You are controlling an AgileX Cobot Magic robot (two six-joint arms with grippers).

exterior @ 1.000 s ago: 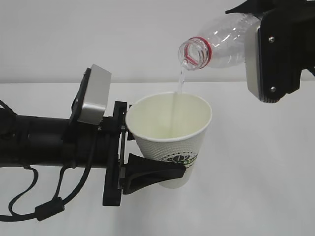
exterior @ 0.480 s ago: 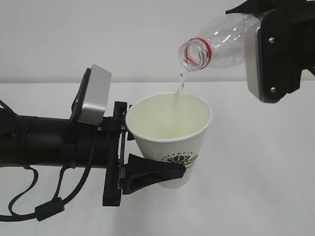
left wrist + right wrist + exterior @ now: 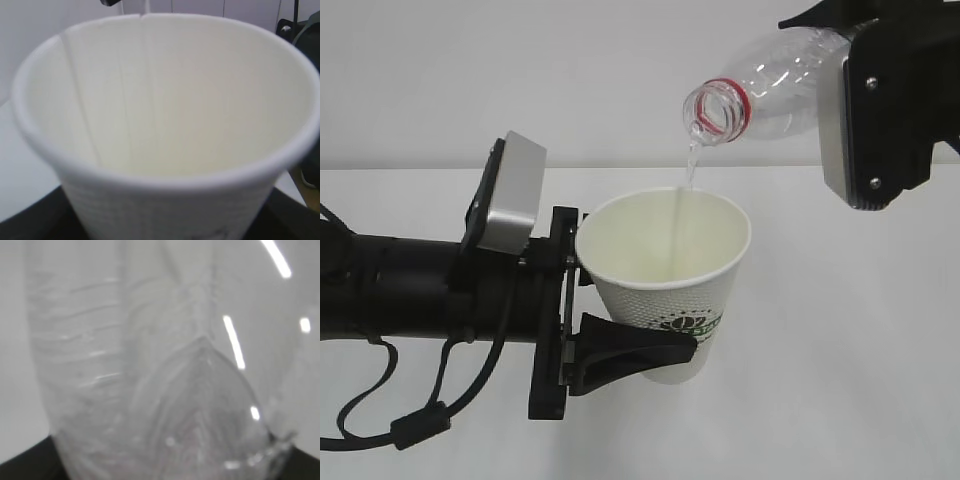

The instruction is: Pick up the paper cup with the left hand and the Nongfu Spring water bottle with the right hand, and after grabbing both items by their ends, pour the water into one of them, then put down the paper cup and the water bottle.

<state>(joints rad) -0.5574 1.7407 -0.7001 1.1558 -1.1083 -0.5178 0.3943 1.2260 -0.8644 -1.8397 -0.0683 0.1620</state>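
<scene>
Both of my grippers are closed on their loads: my left hand [image 3: 620,355] clamps the paper cup [image 3: 665,285] low on its wall, one black finger [image 3: 635,350] pressed across the lower side just beside the dark green logo, and my right hand [image 3: 885,105] holds the Nongfu Spring water bottle [image 3: 770,85] by its far end, one black fingertip showing along the bottle's upper side. I keep the cup upright and off the white table [image 3: 840,350], its open mouth directly below the bottle's mouth. I hold the bottle tipped over, red neck ring [image 3: 720,105] lowest, its opening just above and apart from the cup's rim. Water [image 3: 688,170] falls from the neck as a thin, unbroken stream into the cup; half a second ago that stream had broken into a short dribble at the neck, and a second ago it ran full as it does now. Neither arm has shifted across those moments, and cup and bottle sit in the same places. From my left wrist I look into the cup's [image 3: 165,100] pale interior, with a faint thread of water [image 3: 148,6] just above the far rim. My right wrist sees only the blurred clear wall of the bottle [image 3: 160,370] filling the view.
</scene>
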